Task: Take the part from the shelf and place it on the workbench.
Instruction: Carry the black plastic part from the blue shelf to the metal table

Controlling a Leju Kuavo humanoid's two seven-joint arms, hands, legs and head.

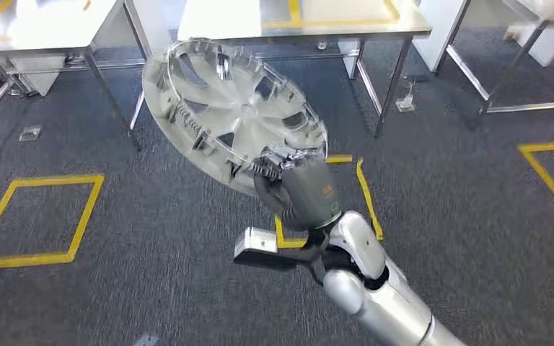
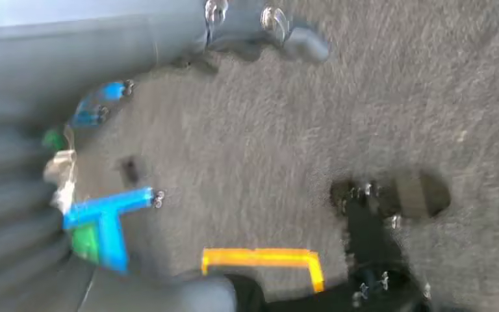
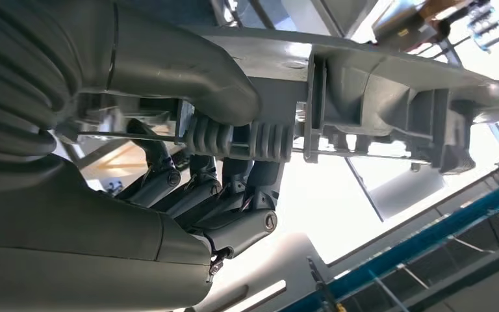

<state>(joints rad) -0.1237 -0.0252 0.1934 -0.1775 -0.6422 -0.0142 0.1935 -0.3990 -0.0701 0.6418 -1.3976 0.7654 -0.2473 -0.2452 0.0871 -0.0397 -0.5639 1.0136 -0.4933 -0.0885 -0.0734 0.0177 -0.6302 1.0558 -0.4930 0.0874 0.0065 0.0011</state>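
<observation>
The part is a silver-grey wheel cover (image 1: 234, 112), held tilted in the air above the grey carpet with its ribbed inner side facing me. My right hand (image 1: 299, 191) grips its lower rim. Up close, the rim (image 3: 377, 84) sits between the thick grey thumb (image 3: 182, 65) and the dark fingers (image 3: 234, 208). A metal workbench (image 1: 404, 29) stands ahead beyond the cover. My left hand (image 2: 260, 26) hangs over the carpet in a blurred picture, fingers apart, holding nothing.
A second metal table (image 1: 36, 29) stands at the far left, and another frame (image 1: 519, 108) at the right. Table legs (image 1: 389, 86) reach down to the carpet. Yellow tape squares (image 1: 40, 216) (image 1: 548, 173) mark the floor on both sides.
</observation>
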